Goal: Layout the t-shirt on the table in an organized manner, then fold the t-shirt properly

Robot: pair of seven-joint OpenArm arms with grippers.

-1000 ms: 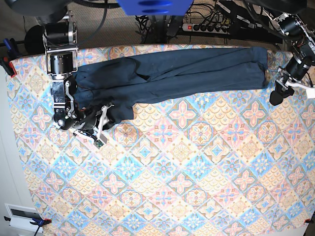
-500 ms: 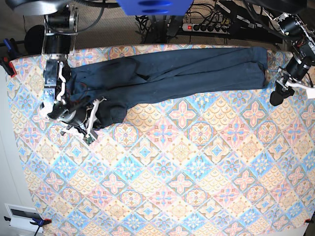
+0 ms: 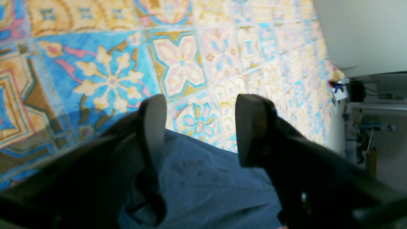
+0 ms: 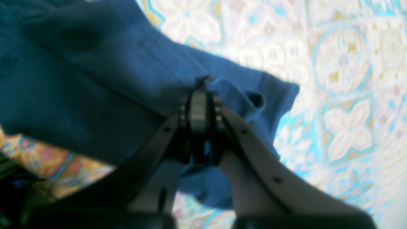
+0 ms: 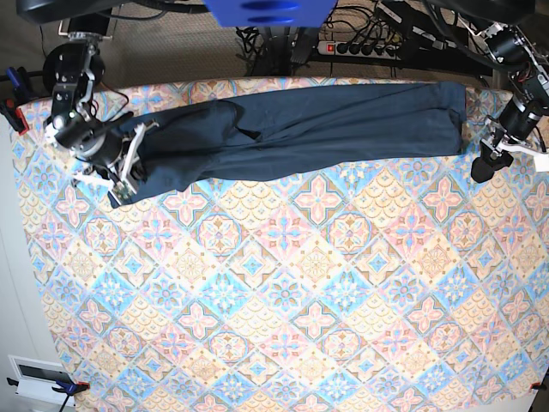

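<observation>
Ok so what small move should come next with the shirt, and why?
Probably close the left gripper on the t-shirt hem: its jaws stand open over the fabric, while the right gripper already pinches the other end, and the shirt lies bunched in a strip.

Black left tool [image 3: 197, 127], white screwed right tool [image 4: 198, 105].

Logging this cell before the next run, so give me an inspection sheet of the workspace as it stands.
Surface: table covered by a pastel diamond-tile cloth.
Job's things: navy t-shirt stretched in a long band along the far edge, not folded.
Clutter: nothing seen on the cloth.
Grippers: right tool shut on the t-shirt's fabric; left tool open above the other end of the t-shirt, holding nothing.
Cables: power strip and loose cords behind the table.
Surroundings: clamps at the table's edges.
</observation>
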